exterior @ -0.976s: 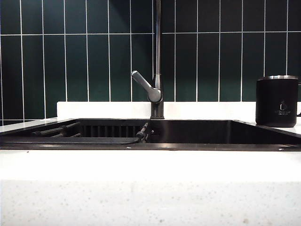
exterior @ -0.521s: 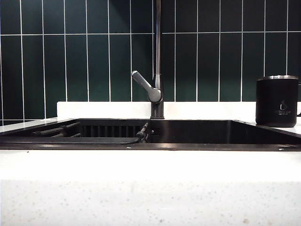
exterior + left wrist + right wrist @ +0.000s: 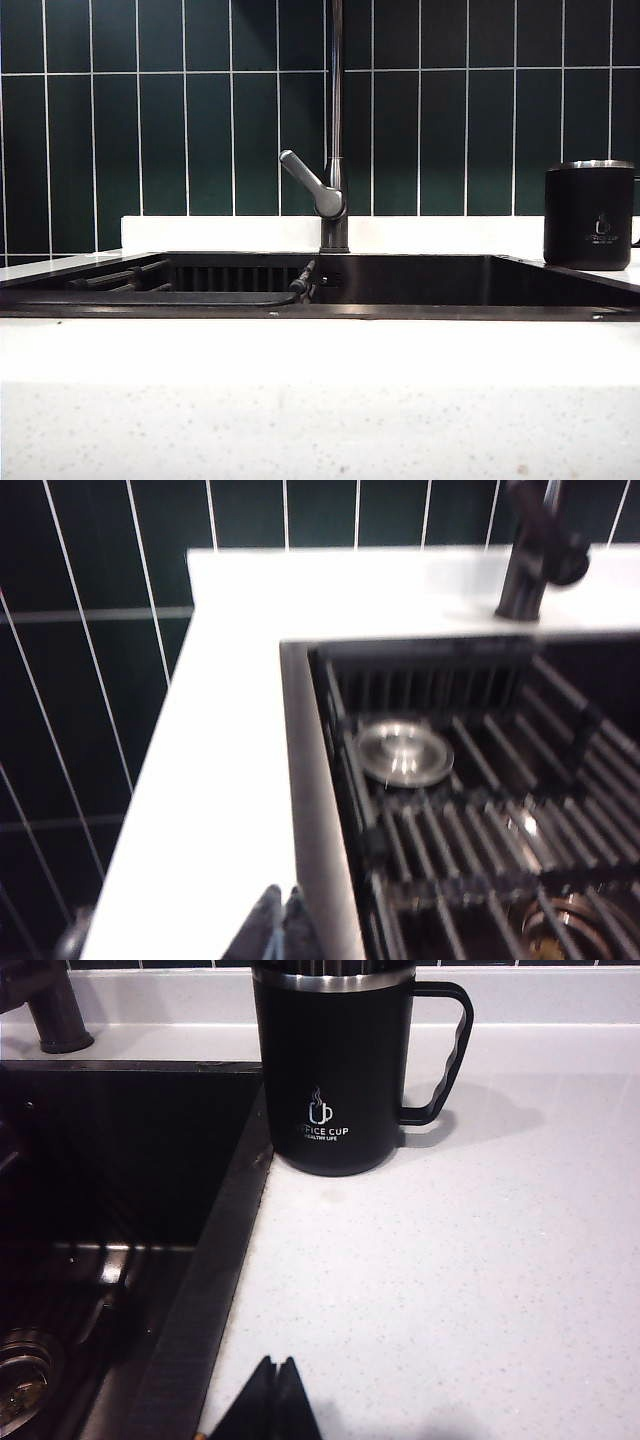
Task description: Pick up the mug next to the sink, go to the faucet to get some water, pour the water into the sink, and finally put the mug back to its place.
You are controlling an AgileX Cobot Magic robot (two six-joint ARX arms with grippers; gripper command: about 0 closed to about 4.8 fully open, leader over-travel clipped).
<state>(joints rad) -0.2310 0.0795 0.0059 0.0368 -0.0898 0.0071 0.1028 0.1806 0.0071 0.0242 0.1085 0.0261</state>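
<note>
Here both arms hover closed: left gripper over counter, right gripper facing mug.

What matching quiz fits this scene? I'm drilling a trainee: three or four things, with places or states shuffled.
Things:
1. mug
2. faucet
3. left claw
4. right claw

Places or states:
A. shut, over the counter at the sink's left rim
B. upright on the counter right of the sink, handle turned away from the basin
C. shut, over the counter in front of the mug
D. rising at the back edge of the sink, lever angled up to the left

Pairs: 1-B, 2-D, 3-A, 4-C
</note>
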